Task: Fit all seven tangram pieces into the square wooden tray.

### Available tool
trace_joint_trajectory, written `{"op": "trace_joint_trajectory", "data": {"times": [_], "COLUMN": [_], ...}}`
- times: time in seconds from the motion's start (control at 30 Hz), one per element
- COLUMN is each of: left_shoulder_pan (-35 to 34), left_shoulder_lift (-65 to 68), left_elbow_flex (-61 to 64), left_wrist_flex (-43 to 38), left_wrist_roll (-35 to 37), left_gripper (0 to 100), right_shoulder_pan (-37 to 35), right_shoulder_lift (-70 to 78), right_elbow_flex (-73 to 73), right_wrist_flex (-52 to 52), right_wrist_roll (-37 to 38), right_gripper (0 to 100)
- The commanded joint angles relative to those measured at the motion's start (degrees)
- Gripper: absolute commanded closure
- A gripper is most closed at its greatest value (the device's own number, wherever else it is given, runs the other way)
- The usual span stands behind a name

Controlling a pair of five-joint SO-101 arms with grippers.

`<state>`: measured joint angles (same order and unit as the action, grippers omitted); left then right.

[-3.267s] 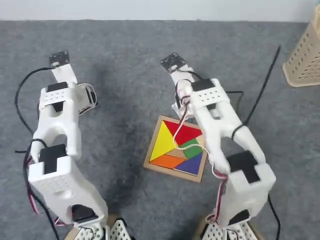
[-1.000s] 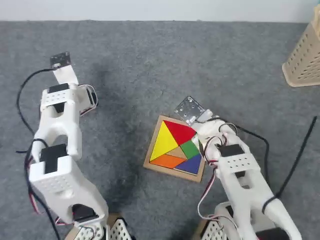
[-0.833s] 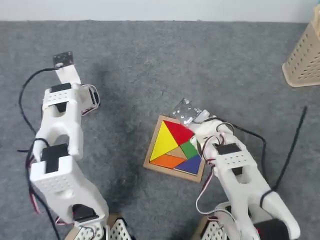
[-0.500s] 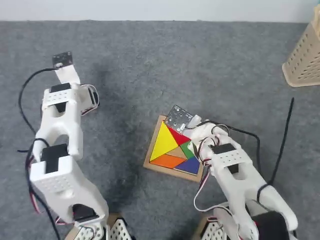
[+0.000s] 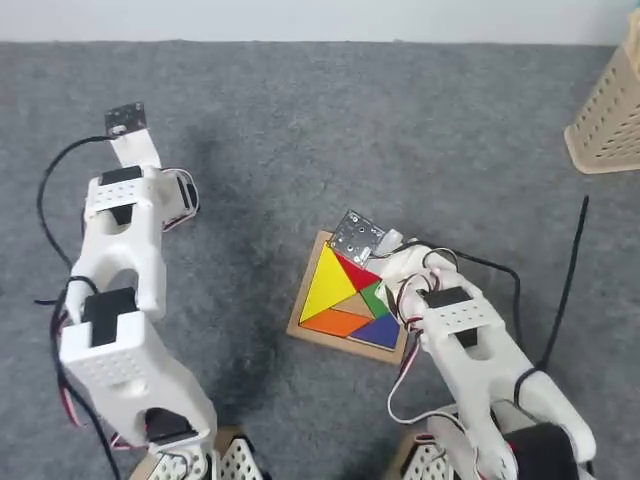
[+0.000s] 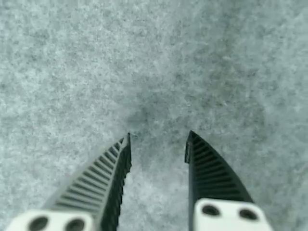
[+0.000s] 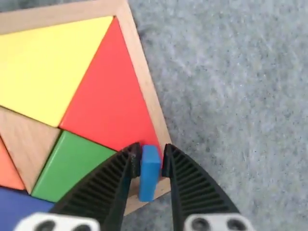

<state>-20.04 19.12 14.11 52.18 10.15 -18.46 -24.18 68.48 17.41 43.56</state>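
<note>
A robotics lab or hobby test bench is indicated, not a home: a white plastic left arm [image 5: 115, 290] and right arm [image 5: 480, 350] w/ bare wiring and loose black cables [image 5: 565, 290] are mounted side by side on a table covered w/ grey felt-like matting [image 5: 300, 130]. A plain pale wall [image 5: 300, 20] is seen behind, and a beige perforated box [image 5: 610, 110] at the mat's far right.

Your right gripper [image 7: 150, 148]: clamped on a small blue wooden piece [image 7: 149, 174].
Place: over the rim of the square wooden tray [image 7: 143, 79]; red wooden triangle [image 7: 108, 101] at its 11 o'clock.
</note>
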Motion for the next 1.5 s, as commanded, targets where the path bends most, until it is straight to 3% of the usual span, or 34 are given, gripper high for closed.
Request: {"op": "trace_joint_trajectory", "data": {"times": [0.0,0.57,1.1,1.27,1.47], "left_shoulder_pan": [0.4,0.4,0.4,0.4,0.4], "left_shoulder_lift": [-0.7,-0.7,-0.7,-0.7,-0.7], "left_elbow_flex": [-0.2,-0.2,-0.2,-0.2,-0.2], "left_wrist_flex": [-1.0,-1.0,-1.0,-1.0,-1.0], "left_wrist_roll": [0.2,0.2,0.2,0.2,0.2], "left_gripper": [83,83,83,83,83], "right_shoulder_pan": [-0.6,-4.5,-1.6,0.0,1.0], "right_shoulder_lift": [-0.9,-11.6,-23.0,-21.3,-20.4], "right_elbow_flex": [-0.4,1.9,8.0,7.1,2.1], "right_wrist_flex": [1.2,8.6,9.1,9.1,14.6], "right_wrist_roll": [0.3,-2.2,-2.2,-2.3,-9.6], "right_gripper": [90.8,90.8,91.3,99.3,99.3]}}
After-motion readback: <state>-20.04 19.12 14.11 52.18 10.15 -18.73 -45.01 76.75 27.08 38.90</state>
